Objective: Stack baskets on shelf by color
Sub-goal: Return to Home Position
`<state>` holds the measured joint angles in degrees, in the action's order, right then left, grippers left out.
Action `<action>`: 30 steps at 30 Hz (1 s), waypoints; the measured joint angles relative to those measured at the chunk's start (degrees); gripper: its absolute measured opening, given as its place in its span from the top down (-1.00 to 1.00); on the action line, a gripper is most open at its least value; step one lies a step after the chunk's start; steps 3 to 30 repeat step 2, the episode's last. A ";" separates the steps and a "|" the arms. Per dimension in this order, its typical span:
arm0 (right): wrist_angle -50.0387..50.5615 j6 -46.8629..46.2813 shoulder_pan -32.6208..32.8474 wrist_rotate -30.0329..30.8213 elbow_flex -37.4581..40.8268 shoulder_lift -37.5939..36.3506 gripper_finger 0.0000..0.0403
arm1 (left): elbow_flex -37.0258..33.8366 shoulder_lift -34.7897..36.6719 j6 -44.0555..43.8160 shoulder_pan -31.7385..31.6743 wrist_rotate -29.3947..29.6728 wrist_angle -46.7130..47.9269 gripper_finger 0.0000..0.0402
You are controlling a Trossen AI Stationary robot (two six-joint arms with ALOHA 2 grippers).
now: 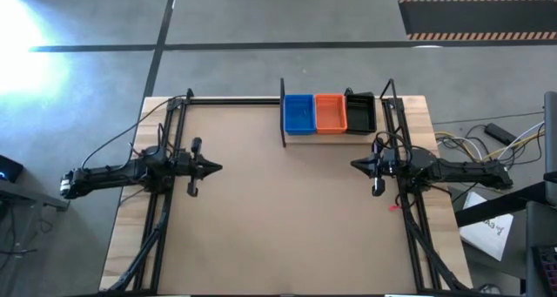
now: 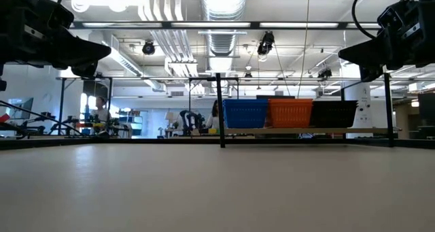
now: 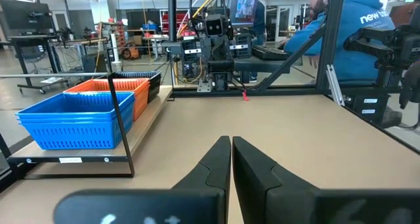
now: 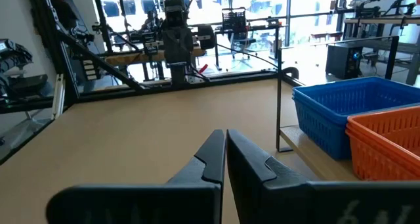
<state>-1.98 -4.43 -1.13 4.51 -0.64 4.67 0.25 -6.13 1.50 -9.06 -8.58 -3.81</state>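
Blue baskets (image 1: 298,113), orange baskets (image 1: 330,112) and black baskets (image 1: 360,112) sit side by side on the wooden shelf (image 1: 324,137) at the table's far edge, right of centre; how many are nested in each colour cannot be told. The low view shows the same row: blue (image 2: 245,113), orange (image 2: 291,113), black (image 2: 334,113). My left gripper (image 1: 218,167) hovers shut over the table's left side, pointing right. My right gripper (image 1: 354,165) hovers shut over the right side, pointing left, just near of the shelf. Both are shut in their wrist views (image 3: 231,145) (image 4: 224,137).
Black frame rails run along the table's left (image 1: 165,201) and right (image 1: 411,219) sides. The shelf's black upright ends (image 1: 282,114) rise at its left and right. Bare tabletop (image 1: 287,219) lies between the arms. A person in a blue hoodie (image 3: 354,27) sits beyond the table.
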 joint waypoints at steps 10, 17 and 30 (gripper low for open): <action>-0.01 0.00 0.01 0.00 0.00 -0.01 0.96 | 0.00 0.00 0.00 0.00 0.00 0.00 1.00; -0.01 0.00 0.01 0.00 0.00 -0.01 0.96 | 0.00 0.00 0.00 0.00 0.00 0.00 1.00; -0.01 0.00 0.01 0.00 0.00 -0.01 0.96 | 0.00 0.00 0.00 0.00 0.00 0.00 1.00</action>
